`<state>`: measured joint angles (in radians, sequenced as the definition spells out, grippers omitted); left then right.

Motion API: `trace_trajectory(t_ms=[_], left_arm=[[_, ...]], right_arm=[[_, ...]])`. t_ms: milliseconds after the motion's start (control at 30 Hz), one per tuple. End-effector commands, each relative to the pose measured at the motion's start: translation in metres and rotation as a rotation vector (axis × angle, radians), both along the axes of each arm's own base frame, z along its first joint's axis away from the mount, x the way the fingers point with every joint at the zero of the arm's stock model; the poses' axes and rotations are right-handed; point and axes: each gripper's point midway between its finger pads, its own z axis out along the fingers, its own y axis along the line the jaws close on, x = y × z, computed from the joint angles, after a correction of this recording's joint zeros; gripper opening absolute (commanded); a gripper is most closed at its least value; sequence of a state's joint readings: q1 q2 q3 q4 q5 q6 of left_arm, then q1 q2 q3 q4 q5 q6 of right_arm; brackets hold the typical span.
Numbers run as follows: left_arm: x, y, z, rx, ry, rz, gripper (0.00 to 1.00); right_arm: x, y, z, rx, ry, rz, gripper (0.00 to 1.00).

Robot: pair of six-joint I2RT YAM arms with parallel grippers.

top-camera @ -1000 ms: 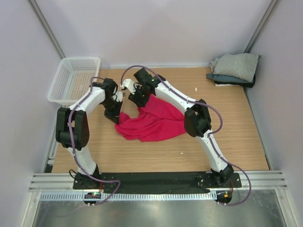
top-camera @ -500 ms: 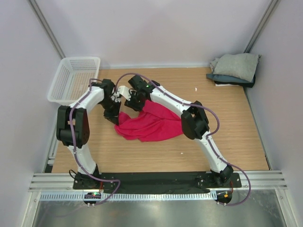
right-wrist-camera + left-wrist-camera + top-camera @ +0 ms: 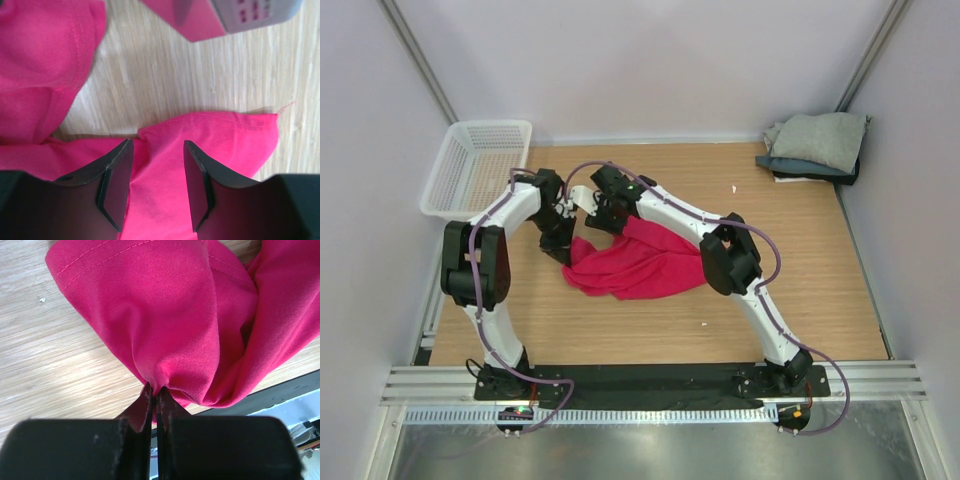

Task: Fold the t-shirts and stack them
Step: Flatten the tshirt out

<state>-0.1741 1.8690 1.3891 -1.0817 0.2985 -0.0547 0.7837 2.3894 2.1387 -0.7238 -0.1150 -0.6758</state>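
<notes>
Centrally, crumpled on the wooden table: crimson-pink t-shirt, with folded shirts stacked at the table's two o'clock. Clamped tight on a bunched fold at the shirt's ten o'clock: left gripper. Spread apart astride a stitched hem at eleven o'clock: right gripper. Probably best to pinch one layer only, then draw apart evenly to flatten.

From high up and behind the arm bases, looks down on the whole wooden table from far off. From the left wrist, peers in very close past the left gripper, pinched tight on the crimson-pink t-shirt, with bare wood beyond. From the right wrist, stares nearly straight down, very close, between the spread fingers of the right gripper. Shares that t-shirt across all three views; from above, finds it a little toward 9 o'clock of the table's middle.
</notes>
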Motion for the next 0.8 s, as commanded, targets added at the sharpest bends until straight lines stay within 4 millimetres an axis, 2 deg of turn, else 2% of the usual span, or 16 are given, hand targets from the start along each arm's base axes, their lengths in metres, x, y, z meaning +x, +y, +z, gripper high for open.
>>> trace_trajectory(t_ms=[0,533,767], left_arm=[[0.008,-0.004,0.01,-0.032,-0.025,0.02,0.0],[0.009,-0.003,0.011,-0.027,-0.031,0.023,0.0],[0.01,-0.003,0.011,-0.026,-0.034,0.023,0.0]], right_arm=[[0.01,-0.002,0.006,-0.016,-0.064,-0.015,0.5],[0.011,-0.014,-0.018,-0.069,-0.069,-0.04,0.48],[0.012,-0.017,-0.019,-0.078,-0.077,-0.035,0.44]])
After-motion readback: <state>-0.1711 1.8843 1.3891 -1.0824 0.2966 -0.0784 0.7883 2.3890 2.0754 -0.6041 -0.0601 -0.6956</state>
